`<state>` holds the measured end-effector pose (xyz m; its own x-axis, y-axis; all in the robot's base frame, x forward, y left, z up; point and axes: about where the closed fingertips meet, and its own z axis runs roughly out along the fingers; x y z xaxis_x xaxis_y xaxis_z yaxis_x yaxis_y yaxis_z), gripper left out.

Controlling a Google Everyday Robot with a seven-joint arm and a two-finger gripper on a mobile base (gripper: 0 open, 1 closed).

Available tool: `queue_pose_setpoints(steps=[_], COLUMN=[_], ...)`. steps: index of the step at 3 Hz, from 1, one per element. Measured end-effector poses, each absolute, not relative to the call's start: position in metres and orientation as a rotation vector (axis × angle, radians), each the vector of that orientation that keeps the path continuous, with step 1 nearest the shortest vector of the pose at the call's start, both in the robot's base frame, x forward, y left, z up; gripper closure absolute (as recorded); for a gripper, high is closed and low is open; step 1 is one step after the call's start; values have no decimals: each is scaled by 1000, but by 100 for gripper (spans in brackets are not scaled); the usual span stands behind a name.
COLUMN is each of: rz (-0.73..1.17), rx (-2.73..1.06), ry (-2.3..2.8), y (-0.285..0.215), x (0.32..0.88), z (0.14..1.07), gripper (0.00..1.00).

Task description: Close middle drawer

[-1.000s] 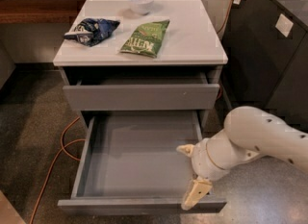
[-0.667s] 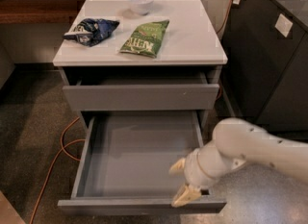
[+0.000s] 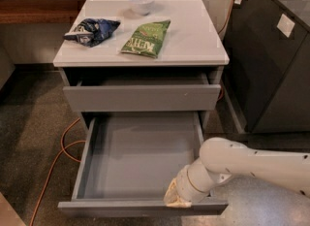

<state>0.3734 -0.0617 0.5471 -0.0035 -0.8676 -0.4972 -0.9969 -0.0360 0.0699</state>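
The middle drawer (image 3: 140,157) is pulled far out of the grey cabinet. It is a wide shallow grey tray with thin side walls, and it is empty. Its flat front panel (image 3: 116,206) lies at the bottom of the view. My gripper (image 3: 176,199) is at the end of the white arm (image 3: 252,164) that comes in from the lower right. It sits at the right part of the drawer's front edge, over the front panel. The top drawer (image 3: 140,97) above stands slightly out. The lowest drawer is hidden under the open one.
On the white cabinet top (image 3: 198,36) lie a white bowl (image 3: 141,2), a blue chip bag (image 3: 92,30) and a green chip bag (image 3: 147,38). A dark grey unit (image 3: 271,65) stands close on the right. An orange cable (image 3: 58,157) runs along the floor on the left.
My arm has moved left and lower, bringing the gripper from beside the drawer's right wall down to its front edge. The drawer itself has not visibly moved.
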Motion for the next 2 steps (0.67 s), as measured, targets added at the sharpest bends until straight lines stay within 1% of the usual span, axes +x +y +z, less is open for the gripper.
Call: queue_pose_setpoints(steps=[1, 2], rz=[621, 621], rx=[-2032, -2073], ry=[1925, 1924], y=[-50, -45], x=[364, 360], z=[506, 484], gripper=[100, 100])
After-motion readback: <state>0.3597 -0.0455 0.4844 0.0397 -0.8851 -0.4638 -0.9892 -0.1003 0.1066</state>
